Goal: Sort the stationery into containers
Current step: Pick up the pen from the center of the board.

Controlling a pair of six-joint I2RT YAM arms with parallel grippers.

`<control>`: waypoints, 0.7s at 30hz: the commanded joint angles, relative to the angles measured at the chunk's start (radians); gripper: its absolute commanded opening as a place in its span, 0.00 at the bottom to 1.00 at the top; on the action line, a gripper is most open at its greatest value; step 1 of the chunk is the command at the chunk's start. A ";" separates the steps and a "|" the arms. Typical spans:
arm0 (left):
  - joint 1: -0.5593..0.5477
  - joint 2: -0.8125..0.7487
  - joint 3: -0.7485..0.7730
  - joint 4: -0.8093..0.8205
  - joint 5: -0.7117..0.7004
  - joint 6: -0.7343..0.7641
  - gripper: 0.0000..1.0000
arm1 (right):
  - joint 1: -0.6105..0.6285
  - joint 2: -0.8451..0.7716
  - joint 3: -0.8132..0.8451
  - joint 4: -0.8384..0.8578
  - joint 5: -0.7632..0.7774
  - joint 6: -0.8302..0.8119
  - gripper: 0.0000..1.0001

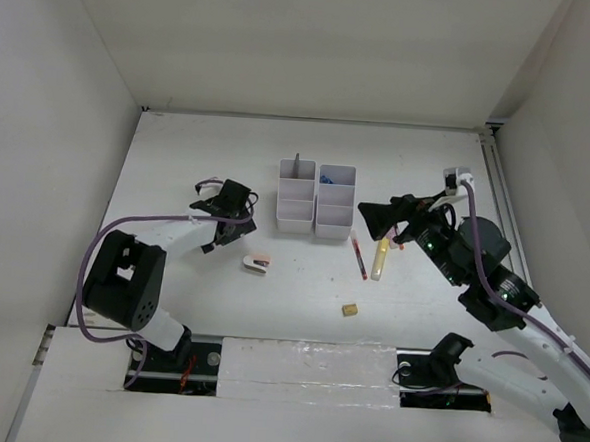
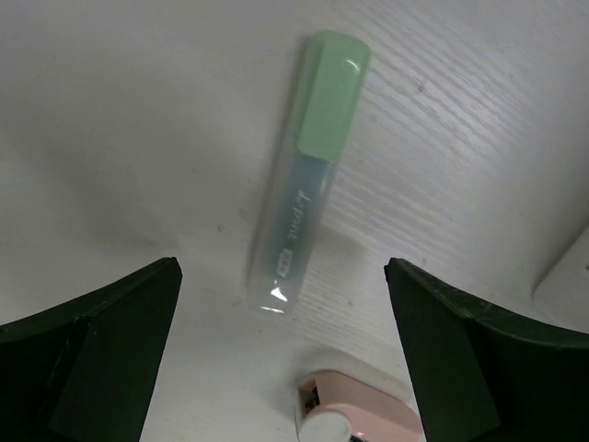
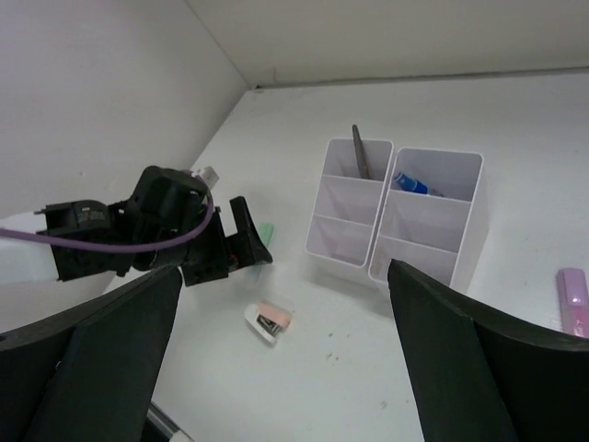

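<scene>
The left hand point(image 2: 281, 265) hangs with its fingers spread on both sides of a green-capped highlighter point(image 2: 311, 175), which lies flat on the desk point(image 2: 138, 120); no finger touches it. The white-pink stapler point(image 2: 357, 419) lies just beside its clear end. The right hand point(image 1: 373, 221) is spread too and holds nothing, near the red pen point(image 1: 358, 253) and the yellow highlighter point(image 1: 380, 258). A slim dark pen-like thing and a small blue item are in the far compartments of the containers point(image 3: 423, 221). White walls close three desk edges. I cannot read the barrel's white writing.
</scene>
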 commanded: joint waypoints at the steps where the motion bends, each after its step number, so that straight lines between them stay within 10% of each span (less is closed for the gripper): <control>1: 0.045 -0.003 -0.041 0.051 0.006 0.011 0.91 | 0.022 0.014 -0.006 0.026 -0.030 0.008 1.00; 7: 0.045 0.071 -0.032 0.063 0.015 0.011 0.80 | 0.055 0.032 -0.006 0.044 -0.030 0.017 1.00; 18: 0.054 0.097 -0.029 0.037 0.012 0.011 0.00 | 0.084 0.023 0.004 0.044 0.007 0.017 0.99; 21: 0.054 0.062 -0.050 0.063 0.024 0.023 0.00 | 0.084 0.023 0.004 0.055 -0.016 0.017 0.99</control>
